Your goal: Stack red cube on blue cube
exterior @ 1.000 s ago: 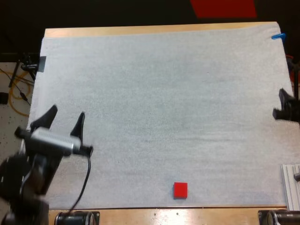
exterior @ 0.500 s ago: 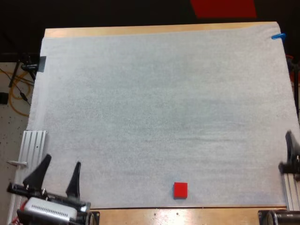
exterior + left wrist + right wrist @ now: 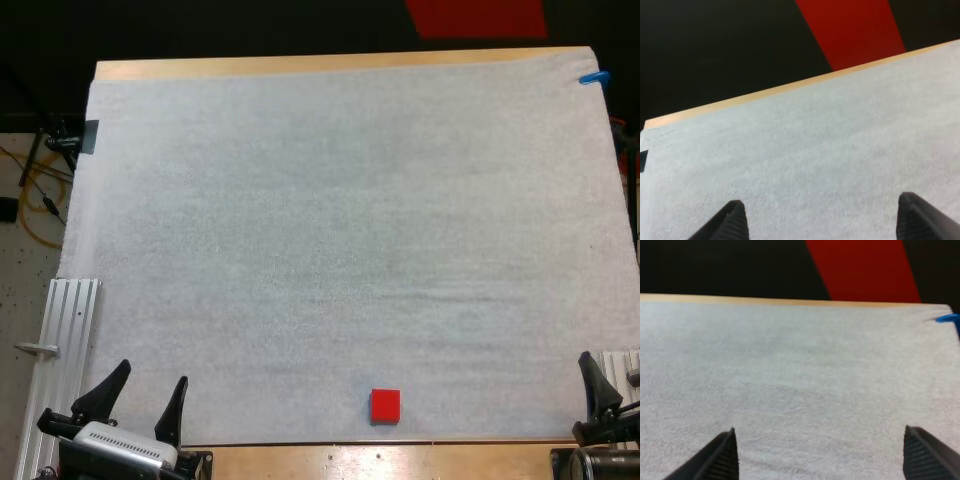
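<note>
While both arms sit low at the near side of the high view, the small red cube (image 3: 385, 405) lies alone in the lower middle of the frame, flat on the white fabric mat (image 3: 330, 230) and just inside its near edge, well apart from either pincer. Left gripper (image 3: 140, 400), lower left corner: black fingers spread wide, nothing between them, and its own wrist view confirms the gap over bare mat. Right gripper (image 3: 820, 460): fingers also standing well apart over bare mat, clear of everything. Now, the cube itself: it looks rigid and light, a solid little block with flat faces and crisp edges, so I judge it won't squash or break, though smooth sides could slip under a skewed pinch. Best hold, to my eye, is square across two opposite side faces, about mid-height, leaving the underside free for setting down. Tally time: one red cube, one mat on the wooden table (image 3: 300, 66), two grippers, four fingers, none touching the cube.
</note>
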Robot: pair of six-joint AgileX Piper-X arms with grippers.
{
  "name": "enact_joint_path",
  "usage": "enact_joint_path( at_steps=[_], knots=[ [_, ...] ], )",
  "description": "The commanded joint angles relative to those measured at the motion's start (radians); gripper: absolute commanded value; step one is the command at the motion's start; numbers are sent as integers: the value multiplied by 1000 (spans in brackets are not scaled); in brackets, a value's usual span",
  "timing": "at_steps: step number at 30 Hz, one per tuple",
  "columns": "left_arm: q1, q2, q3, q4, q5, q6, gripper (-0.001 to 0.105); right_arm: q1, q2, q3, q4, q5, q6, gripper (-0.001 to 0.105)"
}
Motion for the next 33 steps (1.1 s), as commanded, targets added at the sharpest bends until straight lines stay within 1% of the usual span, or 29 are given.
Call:
enact_joint_path(
  at_steps=[1,5,10,13,16,18,21,33],
  knots=[
    [3,-140,15,-10,4,17,62,0,-42,8,-19,-18,-14,66],
    [3,-140,66,-73,4,17,62,0,-42,37,-65,-18,-14,66],
    [3,-138,182,-196,4,15,62,0,-40,104,-125,-18,-14,66],
    [3,-138,246,-229,4,15,62,0,-40,135,-126,-18,-11,66],
    [3,-138,301,-231,4,15,62,0,-38,165,-123,-18,-3,66],
    [3,-138,325,-250,4,8,62,0,-38,185,-123,-18,-3,66],
    [3,-136,327,-255,4,7,62,0,-38,200,-134,-18,0,66],
    [3,-136,327,-254,4,7,62,0,-38,201,-137,2,24,66]
  ],
)
